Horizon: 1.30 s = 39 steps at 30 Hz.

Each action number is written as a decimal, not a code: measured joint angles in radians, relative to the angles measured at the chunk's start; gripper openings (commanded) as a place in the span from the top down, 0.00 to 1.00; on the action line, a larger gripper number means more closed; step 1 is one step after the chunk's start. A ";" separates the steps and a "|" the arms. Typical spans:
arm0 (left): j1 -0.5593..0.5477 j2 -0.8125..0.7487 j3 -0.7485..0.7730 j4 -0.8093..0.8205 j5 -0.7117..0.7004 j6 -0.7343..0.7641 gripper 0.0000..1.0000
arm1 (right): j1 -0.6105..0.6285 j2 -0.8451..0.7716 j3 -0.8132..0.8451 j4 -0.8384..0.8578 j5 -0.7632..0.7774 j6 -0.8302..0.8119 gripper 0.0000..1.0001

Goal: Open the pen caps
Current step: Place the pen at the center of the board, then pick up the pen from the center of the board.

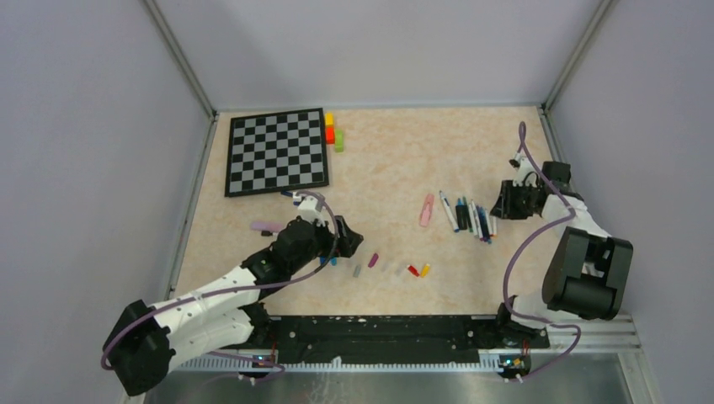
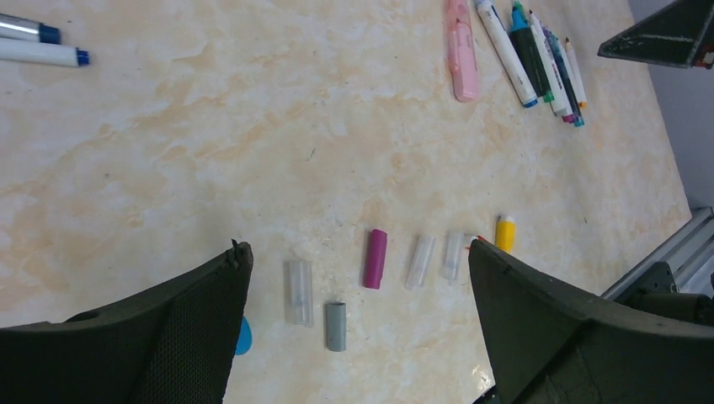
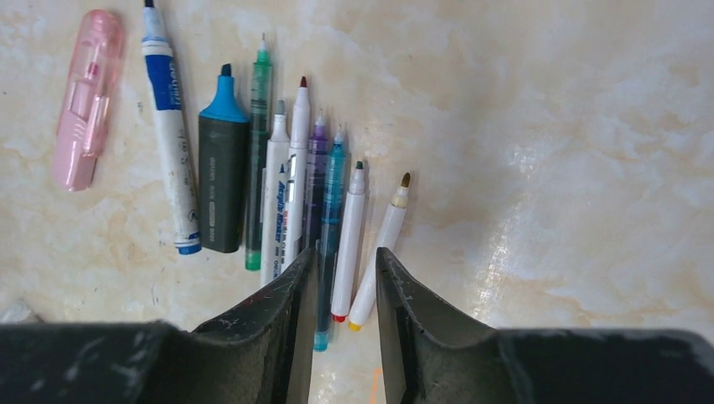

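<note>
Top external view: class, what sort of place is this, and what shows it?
Probably a robot lab test cell: plain grey enclosure walls, a beige marbled tabletop, and staged props, a black-and-grey chessboard and uncapped markers.

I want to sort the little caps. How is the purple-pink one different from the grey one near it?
The magenta cap is bright; the grey cap is dull. The magenta cap is longer, the grey cap stubbier. In the left wrist view the magenta cap leans slightly, the grey cap lies straight. Both lie loose on the table, on no pen.
</note>
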 measured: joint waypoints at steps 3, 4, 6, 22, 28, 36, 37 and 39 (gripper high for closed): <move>0.038 -0.055 -0.029 -0.017 -0.006 -0.019 0.01 | -0.001 -0.034 0.008 -0.012 -0.032 -0.024 0.70; 0.052 -0.071 -0.034 -0.026 -0.011 -0.024 0.01 | -0.001 -0.044 0.009 -0.016 -0.047 -0.031 0.69; 0.085 -0.097 -0.041 -0.048 -0.025 -0.034 0.01 | -0.001 -0.063 0.012 -0.032 -0.076 -0.048 0.69; 0.420 0.082 0.063 -0.244 -0.035 -0.140 0.09 | -0.001 -0.161 0.014 -0.095 -0.253 -0.108 0.68; 0.449 0.265 0.269 -0.459 -0.133 -0.238 0.14 | -0.001 -0.173 0.014 -0.099 -0.276 -0.108 0.69; 0.500 0.322 0.335 -0.556 -0.195 -0.307 0.34 | -0.001 -0.173 0.014 -0.107 -0.287 -0.108 0.68; 0.515 0.322 0.335 -0.554 -0.195 -0.310 0.36 | -0.001 -0.173 0.014 -0.107 -0.287 -0.108 0.68; 0.550 0.323 0.335 -0.552 -0.189 -0.311 0.37 | -0.001 -0.173 0.014 -0.108 -0.290 -0.109 0.68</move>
